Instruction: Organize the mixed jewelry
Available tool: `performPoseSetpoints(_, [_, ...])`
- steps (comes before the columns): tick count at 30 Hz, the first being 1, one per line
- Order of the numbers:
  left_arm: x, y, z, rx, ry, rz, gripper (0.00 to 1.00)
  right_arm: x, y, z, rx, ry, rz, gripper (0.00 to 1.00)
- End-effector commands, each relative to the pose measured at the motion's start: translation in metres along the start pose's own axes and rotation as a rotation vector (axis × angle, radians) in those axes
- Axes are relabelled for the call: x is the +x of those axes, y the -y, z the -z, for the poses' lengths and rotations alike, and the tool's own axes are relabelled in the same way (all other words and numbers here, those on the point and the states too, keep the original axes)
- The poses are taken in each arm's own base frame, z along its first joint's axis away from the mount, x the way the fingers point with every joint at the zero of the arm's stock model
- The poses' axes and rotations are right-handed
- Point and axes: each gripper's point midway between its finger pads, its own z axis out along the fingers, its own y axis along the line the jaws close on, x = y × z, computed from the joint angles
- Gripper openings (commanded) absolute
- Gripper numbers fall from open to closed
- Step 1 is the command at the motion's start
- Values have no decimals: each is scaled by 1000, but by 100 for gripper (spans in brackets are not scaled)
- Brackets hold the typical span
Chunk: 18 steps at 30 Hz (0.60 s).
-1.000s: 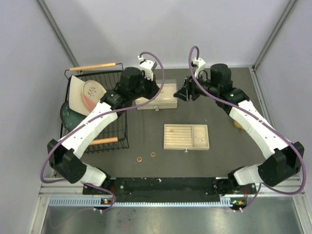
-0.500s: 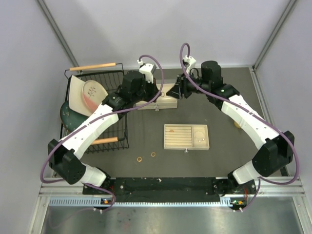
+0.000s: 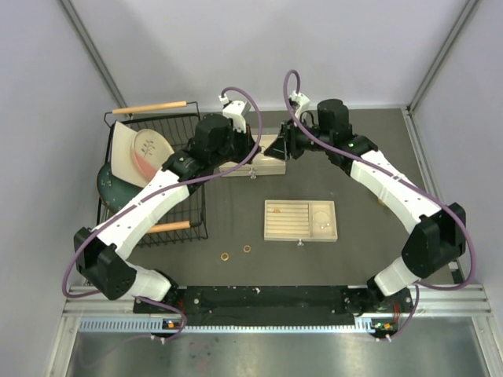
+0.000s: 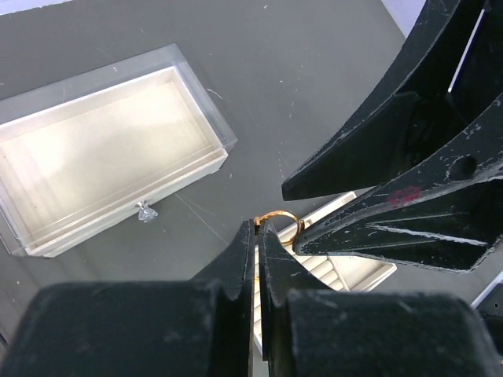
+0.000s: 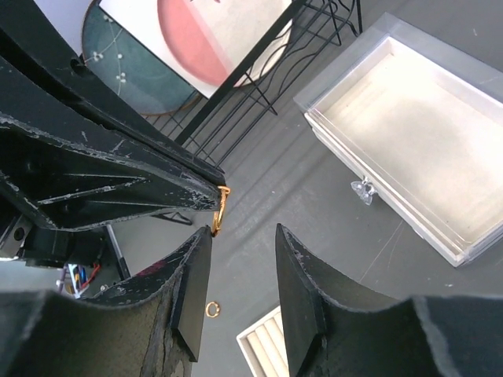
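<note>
While the left pincer [image 4: 257, 229] is clamped tight on the rim of a gold ring [image 4: 277, 214], the band juts out past its tips, held up off the counter [image 4: 314, 63]. Facing it tip to tip, the right pincer [image 5: 242, 230] stands partly spread with nothing between its fingers [image 5: 302, 298]. The ring hangs just beyond its mouth, nearer one finger than the other, and I cannot tell whether that finger touches it.

Room is tight: the two sets of black fingers nearly meet, leaving only a thin slot of air around the band. The ring is a thin, plain hoop of copper-gold, seen almost edge-on from the right wrist.

Close under the meeting pincers lies a clear case [image 4: 110, 149] with a cream inside and a small crystal knob on its long edge. From the pincers toward the arm bases sits a beige slotted tray [image 3: 300, 220]. Nearer the bases again, a loose ring [image 3: 225, 256] and a second loose ring [image 3: 247, 249] lie near each other on bare counter. Off the left pincer's outer side stands a black wire rack [image 3: 192, 212] holding plates [image 3: 141, 153].

The counter is dark grey and lightly scuffed, and pale plain walls [image 3: 259, 47] close it in.
</note>
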Motion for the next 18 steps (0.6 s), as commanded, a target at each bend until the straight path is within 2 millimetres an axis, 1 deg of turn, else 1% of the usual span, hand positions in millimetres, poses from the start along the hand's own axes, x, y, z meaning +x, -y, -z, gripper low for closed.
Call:
performPoseSetpoints(1, [-21,9,12,21,83,5,0,-38,-22,2,-55,87,65,38])
performPoseSetpoints(6, [-17,9,10,21,77,5,0,-38,-25,1,-67,84,69,34])
performPoseSetpoints(12, [-19,10,11,23,82,3,0,-36,-25,-2,-69,76,66,24])
performPoseSetpoints(18, [-18,8,12,16,85,1,0,-31,-22,-3,-65,66,64,24])
